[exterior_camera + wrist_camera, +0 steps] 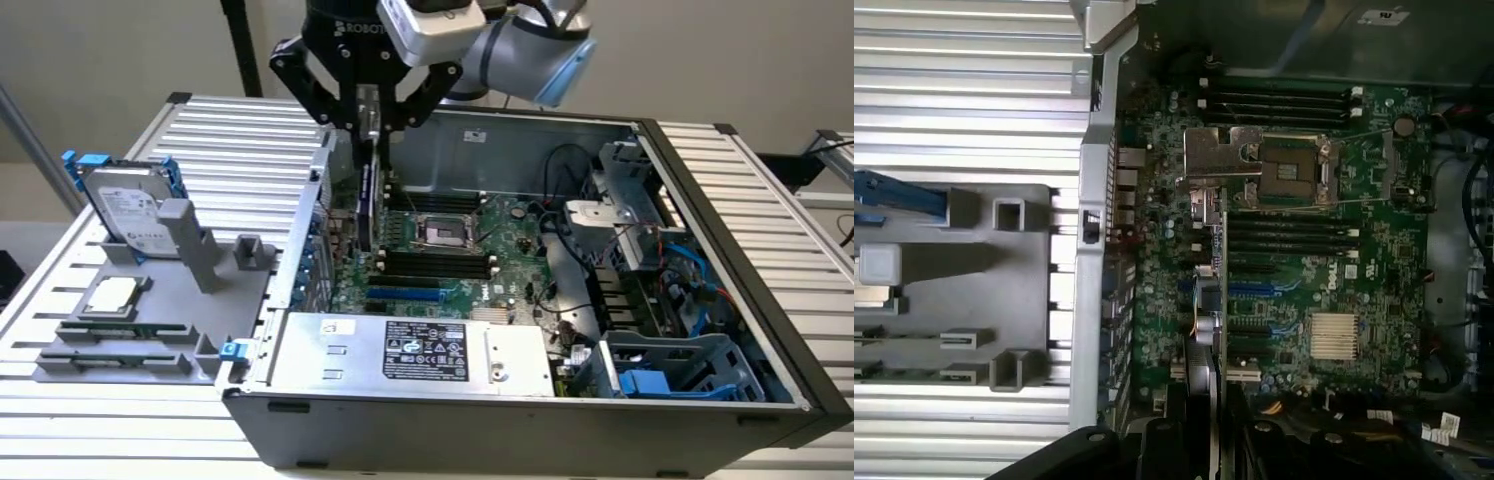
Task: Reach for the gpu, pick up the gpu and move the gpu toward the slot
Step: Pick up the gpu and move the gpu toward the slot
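Grey ribbed aluminium forms the table [107, 420], and on it lies the open black computer case [534, 430], its green motherboard [467, 260] facing up so I can work into it from above. At nine o'clock of the case sits the grey parts tray [147, 300], carrying the silver hard drive [127, 210] with blue rails at its twelve o'clock end and the square processor chip [110, 297] nearer its centre.

My gripper [368, 120] hangs over the case's ten o'clock corner, fingers closed narrow on the gpu [370, 200], which hangs on edge, long side down, above the board. I judge the card is held so in order that its lower edge may meet a slot.

In the wrist view the gpu [1223, 290] reads as a thin line beside the blue expansion slots [1259, 290]. Room is tight: the case wall [1094, 260] runs close alongside, the processor socket [1294, 170] and memory slots opposite.
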Controlling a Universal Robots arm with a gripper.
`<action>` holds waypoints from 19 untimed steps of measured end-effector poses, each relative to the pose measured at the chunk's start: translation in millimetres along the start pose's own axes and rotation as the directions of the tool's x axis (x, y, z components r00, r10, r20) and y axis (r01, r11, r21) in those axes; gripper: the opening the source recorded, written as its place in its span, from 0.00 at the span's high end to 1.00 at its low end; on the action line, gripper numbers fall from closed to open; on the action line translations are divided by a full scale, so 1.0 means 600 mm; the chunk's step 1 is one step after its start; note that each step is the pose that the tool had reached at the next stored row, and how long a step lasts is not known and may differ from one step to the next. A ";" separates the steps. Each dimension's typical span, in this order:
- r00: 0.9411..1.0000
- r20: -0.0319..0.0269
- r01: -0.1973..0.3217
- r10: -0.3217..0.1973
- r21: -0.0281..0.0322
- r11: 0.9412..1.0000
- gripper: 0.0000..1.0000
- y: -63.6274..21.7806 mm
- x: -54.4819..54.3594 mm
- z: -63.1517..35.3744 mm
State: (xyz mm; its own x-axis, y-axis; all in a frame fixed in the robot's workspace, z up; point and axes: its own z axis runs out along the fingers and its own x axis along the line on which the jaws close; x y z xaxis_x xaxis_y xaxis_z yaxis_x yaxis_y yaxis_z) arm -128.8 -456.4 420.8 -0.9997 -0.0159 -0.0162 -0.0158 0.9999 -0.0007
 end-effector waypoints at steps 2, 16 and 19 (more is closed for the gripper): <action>1.000 -0.001 0.000 0.000 0.000 1.000 0.74 0.001 -0.015 0.004; 1.000 -0.012 0.000 0.000 0.000 1.000 0.74 0.009 -0.121 0.033; 1.000 -0.014 0.000 0.000 0.000 1.000 0.74 0.010 -0.144 0.034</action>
State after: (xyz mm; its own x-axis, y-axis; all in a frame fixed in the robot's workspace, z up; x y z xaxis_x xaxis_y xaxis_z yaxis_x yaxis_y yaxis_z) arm -42.4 -449.0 401.8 -0.9999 -0.0160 -0.0026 -0.0160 0.9999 -0.0005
